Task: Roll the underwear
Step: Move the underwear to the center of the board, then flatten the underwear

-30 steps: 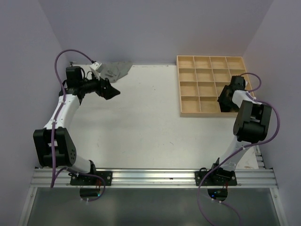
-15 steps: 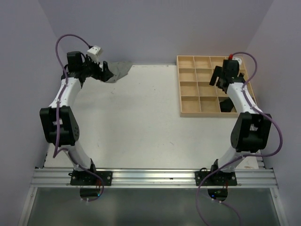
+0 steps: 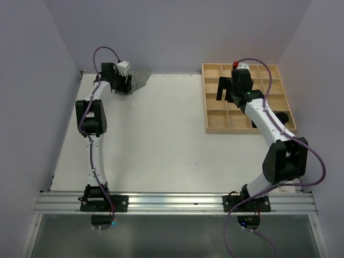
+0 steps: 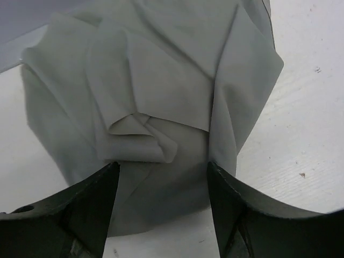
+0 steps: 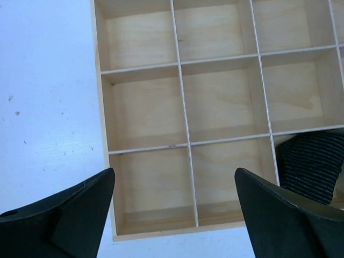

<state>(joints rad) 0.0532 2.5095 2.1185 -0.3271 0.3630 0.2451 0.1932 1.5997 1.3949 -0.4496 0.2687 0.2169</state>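
Cloth marks the far left corner of the table [image 3: 161,140] from above: the grey underwear [image 3: 137,79] lies crumpled there, close to the back wall, and the left gripper [image 3: 124,86] is at its near left edge, the arm stretched far out from its base. How its jaws stand cannot be told from this height. The right gripper [image 3: 227,94] hangs over the left half of the wooden grid tray [image 3: 215,115], which sits at the far right of the table, well apart from the grey cloth. In the left wrist view the grey underwear [image 4: 161,80] fills most of the picture, bunched into soft folds on the white table [image 4: 301,134]; the left gripper [image 4: 161,167] has its two dark fingers [image 4: 91,204] spread, one on each side of the cloth's near edge, with the fabric lying in the gap between them and no pinch visible. In the right wrist view the right gripper [image 5: 174,177] has its fingers [image 5: 70,215] spread wide, holding nothing, above the tray [image 5: 183,141]; a dark striped underwear [image 5: 312,166] sits bundled in a compartment of the tray's near row, at the right edge of the picture, while the other compartments in sight show bare wood
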